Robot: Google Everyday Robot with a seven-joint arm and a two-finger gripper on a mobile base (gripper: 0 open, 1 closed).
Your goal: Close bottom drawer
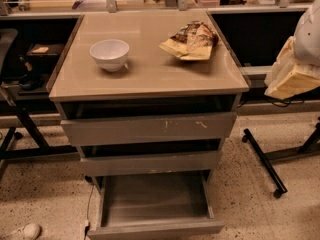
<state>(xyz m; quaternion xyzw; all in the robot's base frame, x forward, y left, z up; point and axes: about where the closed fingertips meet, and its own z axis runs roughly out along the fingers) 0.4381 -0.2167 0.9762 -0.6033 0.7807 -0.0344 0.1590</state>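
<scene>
The bottom drawer (155, 229) is the lowest of three grey drawers in a cabinet. It stands pulled far out toward me, and its shallow grey tray (152, 199) holds nothing. The middle drawer front (150, 163) and the wide scratched top front (147, 129) sit slightly out. My gripper (292, 76) shows as a white and beige shape at the right edge. It is level with the cabinet top, well above and to the right of the bottom drawer, touching nothing.
A white bowl (109, 53) and a crumpled snack bag (192, 40) lie on the cabinet top (150, 76). A black wheeled stand leg (263, 162) crosses the speckled floor to the right. A dark chair frame (20, 129) stands to the left. A white shoe (22, 231) is at the bottom left.
</scene>
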